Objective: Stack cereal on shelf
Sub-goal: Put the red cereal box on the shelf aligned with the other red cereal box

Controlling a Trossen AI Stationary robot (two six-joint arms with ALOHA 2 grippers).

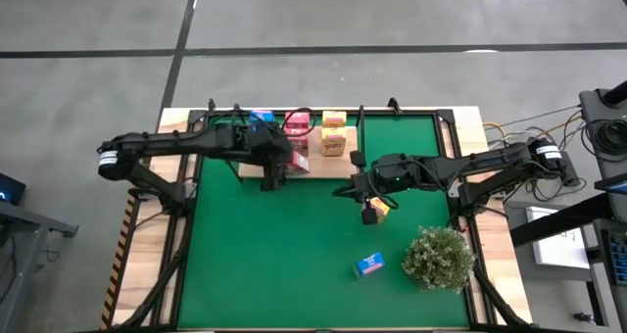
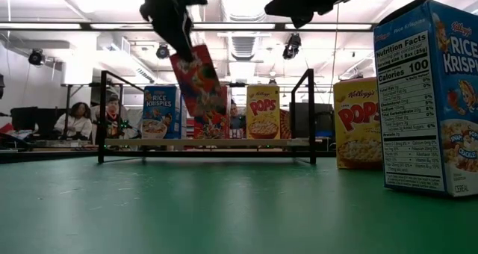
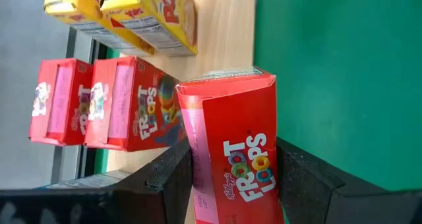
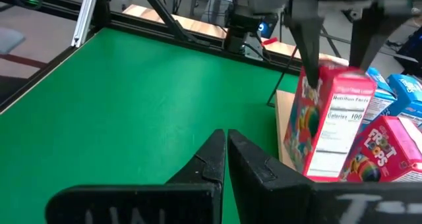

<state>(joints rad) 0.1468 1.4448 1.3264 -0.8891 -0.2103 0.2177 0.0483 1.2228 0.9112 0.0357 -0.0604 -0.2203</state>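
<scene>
The shelf (image 1: 323,166) is a light-wood board with black posts at the mat's far edge. On it stand blue (image 2: 160,112), red (image 3: 128,105) and yellow (image 2: 263,112) cereal boxes. My left gripper (image 1: 272,171) is shut on a red Froot Loops box (image 3: 234,151) above the shelf's near edge. My right gripper (image 4: 226,145) hangs shut and empty over the middle of the mat, right of the shelf's front. Below its arm a yellow box (image 1: 374,209) stands on the mat. My left gripper pinches the red box between its two fingers (image 3: 173,178), one on each of two opposite sides (image 3: 198,171), at the box's upper end (image 4: 333,76). The fingers come from above, slanting down. The box hangs tilted below them, its lower end (image 2: 216,108) toward the shelf.
A blue cereal box (image 1: 369,265) stands on the green mat (image 1: 274,255) near the front, next to a bushy green plant (image 1: 438,258) at the near right. The mat's left and middle parts are bare. People sit in the room behind the table.
</scene>
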